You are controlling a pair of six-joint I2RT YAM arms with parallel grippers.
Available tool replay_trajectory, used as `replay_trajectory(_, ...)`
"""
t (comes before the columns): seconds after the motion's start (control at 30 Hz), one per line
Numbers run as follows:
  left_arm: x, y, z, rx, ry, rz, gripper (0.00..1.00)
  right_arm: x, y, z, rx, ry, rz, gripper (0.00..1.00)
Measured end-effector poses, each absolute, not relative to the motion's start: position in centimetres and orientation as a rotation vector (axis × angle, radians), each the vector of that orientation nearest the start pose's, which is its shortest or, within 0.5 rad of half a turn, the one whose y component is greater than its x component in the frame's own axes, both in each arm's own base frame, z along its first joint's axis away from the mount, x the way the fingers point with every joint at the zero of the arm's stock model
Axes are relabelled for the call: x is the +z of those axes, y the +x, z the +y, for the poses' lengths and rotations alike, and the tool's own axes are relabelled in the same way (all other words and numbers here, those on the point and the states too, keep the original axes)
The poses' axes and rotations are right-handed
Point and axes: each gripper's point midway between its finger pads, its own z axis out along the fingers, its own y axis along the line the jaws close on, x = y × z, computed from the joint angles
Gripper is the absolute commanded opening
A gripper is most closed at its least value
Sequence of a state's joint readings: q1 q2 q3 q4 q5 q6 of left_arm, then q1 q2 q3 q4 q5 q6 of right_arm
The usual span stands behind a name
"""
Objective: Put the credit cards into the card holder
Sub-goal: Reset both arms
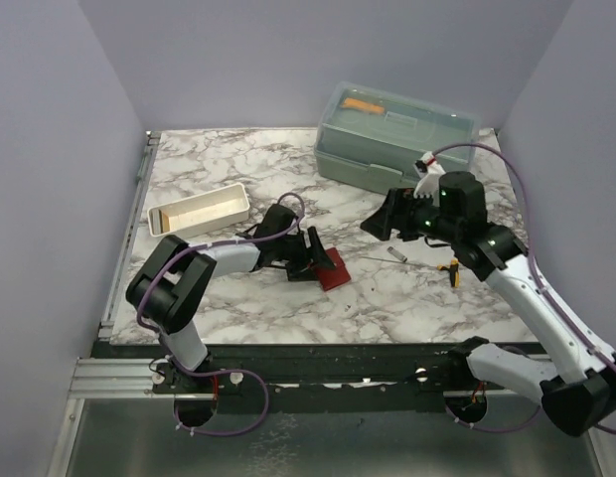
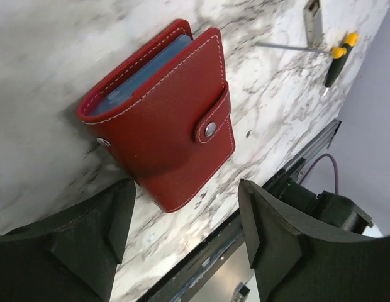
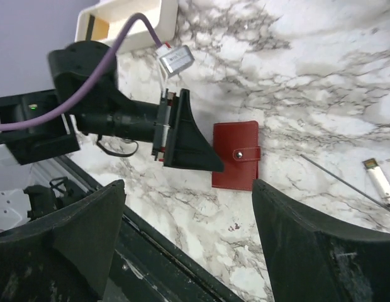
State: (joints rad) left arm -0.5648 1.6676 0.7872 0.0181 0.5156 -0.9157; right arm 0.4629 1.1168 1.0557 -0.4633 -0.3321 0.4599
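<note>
The card holder (image 1: 333,268) is a dark-red square wallet, folded shut with its snap strap closed, lying flat on the marble table. It fills the left wrist view (image 2: 167,119), where a grey-blue edge shows inside it, and it shows in the right wrist view (image 3: 236,163). My left gripper (image 1: 310,260) is open and empty, low over the table just left of the holder. My right gripper (image 1: 380,221) is open and empty, raised above the table to the holder's right. No loose credit cards are in view.
A long white tray (image 1: 199,211) lies at the back left. A pale-green lidded box (image 1: 395,134) stands at the back. A small metal piece (image 1: 395,255), a thin rod (image 2: 289,45) and a yellow-and-black tool (image 1: 452,270) lie right of the holder.
</note>
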Motion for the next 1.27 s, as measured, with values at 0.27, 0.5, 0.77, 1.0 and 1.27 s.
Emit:
replay_trajectory(0.27, 7.7, 27.3, -31.8, -1.235, -0.121, 2.645, 0.84, 30.2, 24.6, 17.9, 0.772, -0.141, 2.031, 0.97)
replay_trajectory(0.5, 18.6, 29.0, -28.8, -1.038, -0.003, 2.397, 0.93, 36.5, 23.0, 15.1, 0.698, -0.108, 1.876, 1.00)
replay_trajectory(0.77, 43.8, 24.8, -21.2, -0.989, 0.076, 1.655, 0.99, 47.3, 19.2, 12.4, 0.682, -0.150, 1.572, 1.00)
replay_trajectory(1.0, 53.3, 19.2, -14.7, -0.906, 0.062, 1.286, 0.99, 50.8, 16.4, 10.8, 0.674, -0.172, 1.433, 1.00)
replay_trajectory(1.27, 54.7, 17.9, -13.0, -0.828, 0.091, 1.205, 0.99, 51.8, 15.5, 10.4, 0.676, -0.173, 1.388, 1.00)
